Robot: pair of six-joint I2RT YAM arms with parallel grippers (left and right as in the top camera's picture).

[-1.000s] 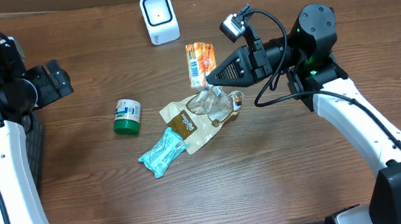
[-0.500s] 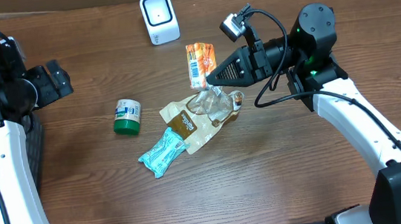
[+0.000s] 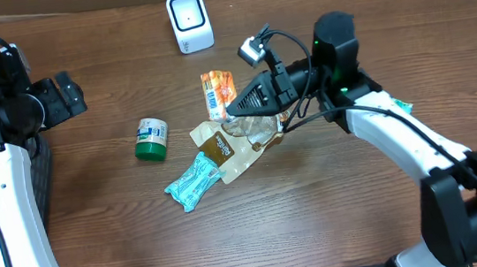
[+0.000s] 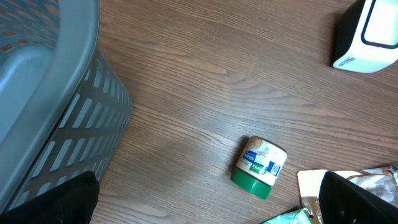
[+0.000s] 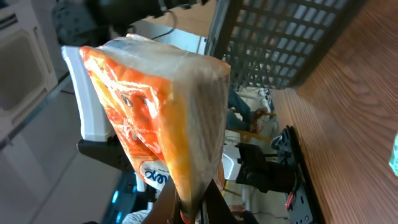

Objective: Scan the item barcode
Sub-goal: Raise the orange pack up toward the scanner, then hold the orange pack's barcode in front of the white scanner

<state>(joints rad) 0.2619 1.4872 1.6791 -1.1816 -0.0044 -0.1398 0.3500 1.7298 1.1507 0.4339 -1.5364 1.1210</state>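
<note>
Pinching the bottom seam of the orange packet (image 3: 216,93), the right gripper (image 3: 236,110) is clenched tight on it. In the right wrist view the 2 fingers meet on the seam at the bottom edge of the frame. A grip that low leaves the printed faces uncovered, which suits a scan. In the overhead view the packet sits just above centre, apparently lifted clear of the table (image 3: 345,220). It hangs over the upper edge of the pile, and a pale striped patch near its lower end is probably the barcode.

Above it and slightly to the left, near the top edge of the frame, stands the white scanner (image 3: 189,21), well apart from the packet. Its window faces up, away from the table, so the barcode likely needs turning toward it and bringing closer.

Below the gripper lie a clear wrapper (image 3: 258,127), a brown pouch (image 3: 220,146) and a teal packet (image 3: 194,181), overlapping in a loose heap. A green-lidded jar (image 3: 151,138) lies on its side to their left, apart from them.

At the far left of the frame the left gripper (image 3: 73,95) hangs released, jaws wide and holding nothing. It is parked beside the grey basket (image 4: 43,93), probably to keep out of the way.
</note>
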